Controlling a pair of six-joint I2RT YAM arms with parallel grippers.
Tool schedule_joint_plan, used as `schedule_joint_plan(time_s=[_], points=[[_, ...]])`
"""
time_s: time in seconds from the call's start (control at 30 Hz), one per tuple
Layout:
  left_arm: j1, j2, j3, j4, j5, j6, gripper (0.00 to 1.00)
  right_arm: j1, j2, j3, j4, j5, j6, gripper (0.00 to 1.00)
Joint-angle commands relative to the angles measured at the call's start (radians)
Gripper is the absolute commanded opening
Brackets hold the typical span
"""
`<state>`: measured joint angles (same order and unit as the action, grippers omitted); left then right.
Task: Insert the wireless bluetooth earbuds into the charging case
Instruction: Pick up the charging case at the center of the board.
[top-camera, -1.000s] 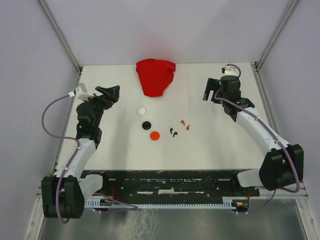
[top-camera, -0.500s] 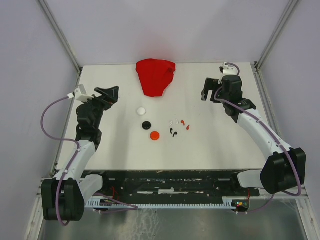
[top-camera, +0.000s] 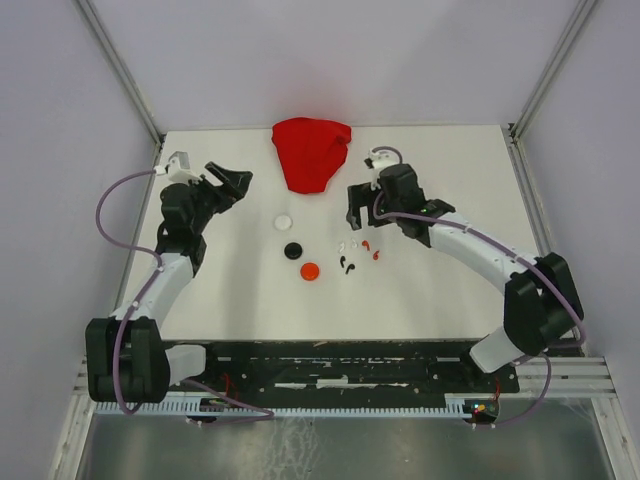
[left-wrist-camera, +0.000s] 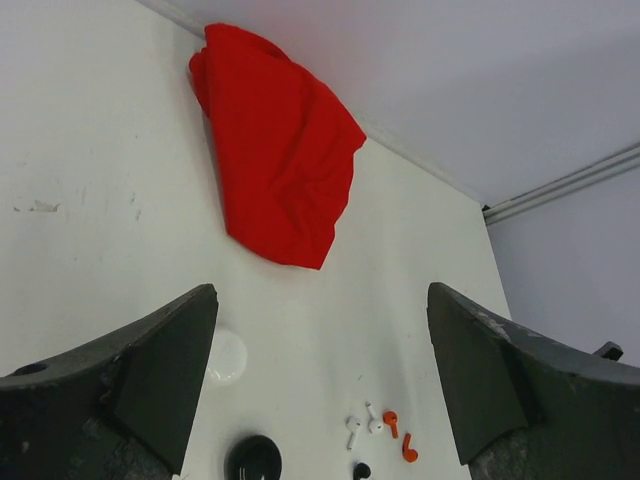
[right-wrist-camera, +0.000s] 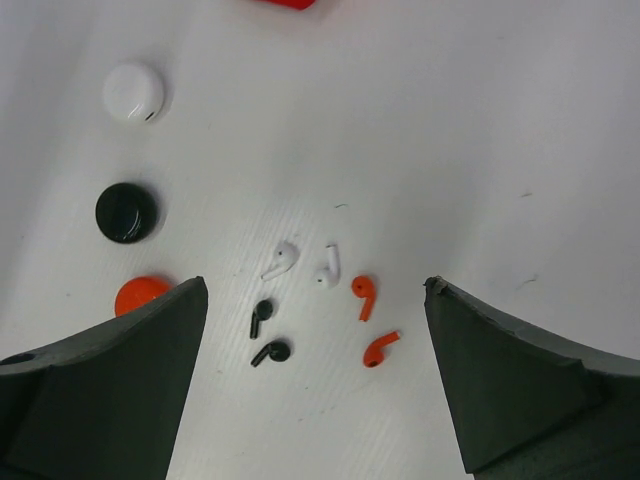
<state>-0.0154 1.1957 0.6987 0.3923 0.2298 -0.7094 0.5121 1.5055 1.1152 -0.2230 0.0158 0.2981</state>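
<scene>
White, black and red pairs make up the earbuds (right-wrist-camera: 328, 267), which are seen lying loose on the table (top-camera: 450, 280) in a small cluster directly beneath the right gripper (right-wrist-camera: 315, 300). In the right wrist view the cluster is framed between the two widely spread fingers (right-wrist-camera: 110, 390), and none of it is touched. The white pair (right-wrist-camera: 280, 260) is placed towards the top of that view. The black pair (right-wrist-camera: 272, 351) is set lower and to the left, and the red pair (right-wrist-camera: 364, 295) to the right. Nothing is held by this gripper.

Three round cases are lined up left of the cluster: a white case (right-wrist-camera: 133, 92), a black case (right-wrist-camera: 126, 212) and a red case (right-wrist-camera: 145, 293). The left gripper (top-camera: 232, 183) is likewise held wide apart and empty, well away from the earbuds, beyond the cases. A red cloth (top-camera: 311, 152) is laid at the far edge.

The red case is partly covered by a finger in the right wrist view. In the left wrist view the black case is cut off by the lower edge, and only part of one black earbud is shown. From above, the earbuds are too small for their orientation to be made out, and whether the cases are open cannot be told.
</scene>
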Motion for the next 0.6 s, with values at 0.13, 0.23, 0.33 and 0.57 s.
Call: schedule_joint_plan(time_s=[0.13, 0.23, 0.33, 0.57], points=[[-0.004, 0.039, 0.085, -0.123, 0.044, 0.065, 0.89, 0.124, 0.164, 0.129, 0.07, -0.056, -0.045, 0.95], [-0.004, 0.022, 0.094, -0.175, 0.015, 0.06, 0.88, 0.168, 0.258, 0.207, 0.069, -0.069, -0.104, 0.95], [-0.005, 0.006, 0.093, -0.201, 0.005, 0.048, 0.88, 0.205, 0.358, 0.317, 0.058, -0.071, -0.163, 0.95], [-0.004, -0.008, 0.104, -0.301, 0.0, 0.074, 0.86, 0.252, 0.581, 0.521, 0.054, -0.08, -0.243, 0.94]])
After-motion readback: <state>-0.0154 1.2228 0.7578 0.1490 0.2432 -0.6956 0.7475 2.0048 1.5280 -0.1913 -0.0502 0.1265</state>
